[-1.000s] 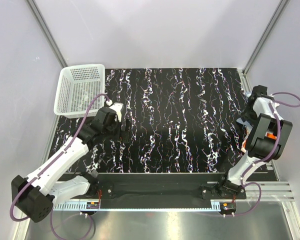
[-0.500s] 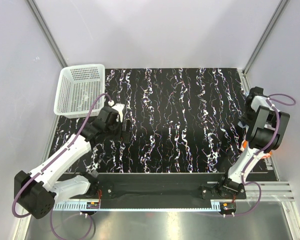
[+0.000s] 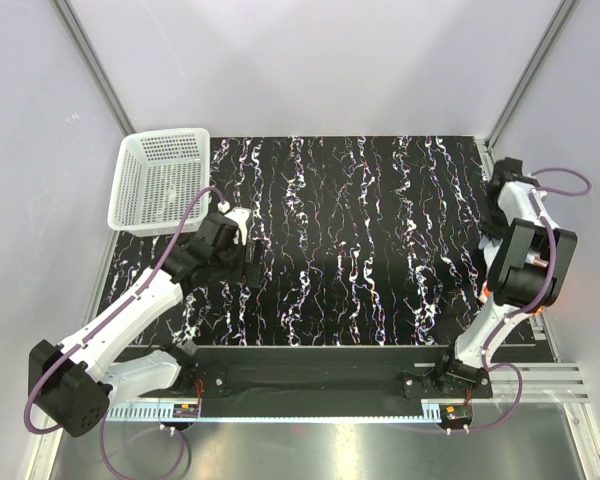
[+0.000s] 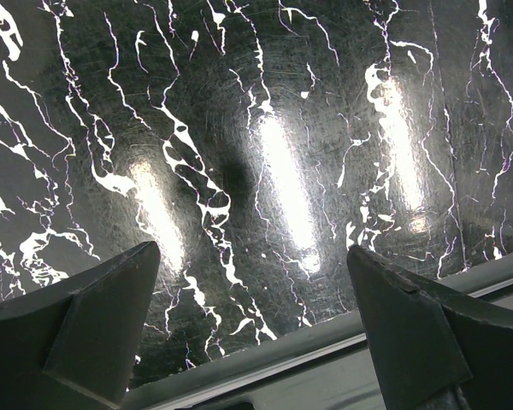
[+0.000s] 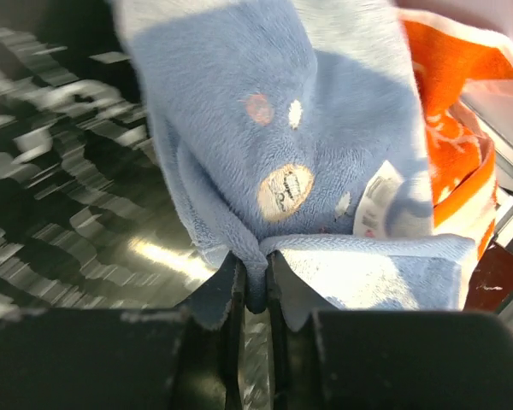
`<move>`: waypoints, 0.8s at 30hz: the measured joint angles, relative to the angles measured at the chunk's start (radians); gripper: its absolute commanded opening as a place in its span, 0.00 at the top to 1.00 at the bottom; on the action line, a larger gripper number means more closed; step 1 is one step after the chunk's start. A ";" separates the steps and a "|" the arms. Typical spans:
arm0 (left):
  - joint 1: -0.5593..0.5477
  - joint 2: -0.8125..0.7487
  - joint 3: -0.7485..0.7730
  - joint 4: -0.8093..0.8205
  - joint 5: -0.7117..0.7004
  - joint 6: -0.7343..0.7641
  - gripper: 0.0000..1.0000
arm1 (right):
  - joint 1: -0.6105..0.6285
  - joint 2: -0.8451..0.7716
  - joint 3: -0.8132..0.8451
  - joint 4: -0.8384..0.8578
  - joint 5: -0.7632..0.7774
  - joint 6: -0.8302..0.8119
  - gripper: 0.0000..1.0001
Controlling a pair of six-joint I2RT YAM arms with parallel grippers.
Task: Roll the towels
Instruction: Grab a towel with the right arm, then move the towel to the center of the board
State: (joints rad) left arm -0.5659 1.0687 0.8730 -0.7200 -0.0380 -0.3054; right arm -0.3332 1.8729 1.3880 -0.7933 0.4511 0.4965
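In the right wrist view the light blue towel (image 5: 239, 111) lies bunched on the black marbled table, with a white label (image 5: 380, 201) showing. My right gripper (image 5: 255, 269) is shut on a fold of its near edge. The orange towel (image 5: 457, 111) with white print lies under and behind the blue one, at the right. In the top view my right gripper (image 3: 495, 205) sits at the table's right edge and the arm hides both towels. My left gripper (image 3: 250, 255) hangs open over bare table at the left, nothing between its fingers (image 4: 111, 299).
A white perforated basket (image 3: 160, 180) stands at the table's far left corner. A metal rail (image 5: 504, 111) runs along the table's right edge beside the towels. The table's near edge rail (image 4: 265, 359) shows below the left gripper.
My right gripper has closed from open onto the fold of the blue towel, and its wrist has shifted slightly toward the far side and a little left. The left arm has barely moved.
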 measured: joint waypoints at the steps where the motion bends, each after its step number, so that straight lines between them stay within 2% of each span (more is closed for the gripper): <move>1: 0.000 0.000 0.000 0.000 0.000 0.000 0.01 | 0.023 -0.020 0.016 -0.014 0.000 -0.002 1.00; 6: 0.000 0.000 0.000 -0.001 -0.003 0.000 0.01 | 0.180 -0.142 0.080 -0.060 -0.049 0.003 1.00; 12: 0.000 0.000 0.000 -0.008 -0.013 0.000 0.01 | 0.445 -0.256 0.095 -0.057 -0.190 0.076 1.00; 13: 0.000 0.000 0.000 -0.011 -0.015 0.000 0.01 | 0.500 -0.258 0.093 -0.047 -0.217 0.095 0.94; 14: 0.000 0.000 0.000 -0.013 -0.018 0.000 0.01 | 0.561 -0.255 0.089 -0.026 -0.247 0.116 0.83; 15: 0.000 0.000 0.000 -0.014 -0.020 0.000 0.01 | 0.607 -0.248 0.084 -0.011 -0.268 0.133 0.65; 17: 0.000 0.000 0.000 -0.018 -0.027 0.000 0.01 | 0.721 -0.206 0.084 0.036 -0.330 0.177 0.20; 20: 0.000 0.000 0.000 -0.023 -0.041 0.000 0.01 | 0.878 -0.060 0.150 0.073 -0.407 0.190 0.08; 24: -0.001 0.000 0.000 -0.028 -0.058 -0.001 0.01 | 1.018 0.111 0.270 0.074 -0.424 0.189 0.02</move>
State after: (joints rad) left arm -0.5671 1.0683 0.8734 -0.7483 -0.0959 -0.3061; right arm 0.6846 1.9839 1.6581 -0.7189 0.0269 0.6853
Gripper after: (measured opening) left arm 0.984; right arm 0.941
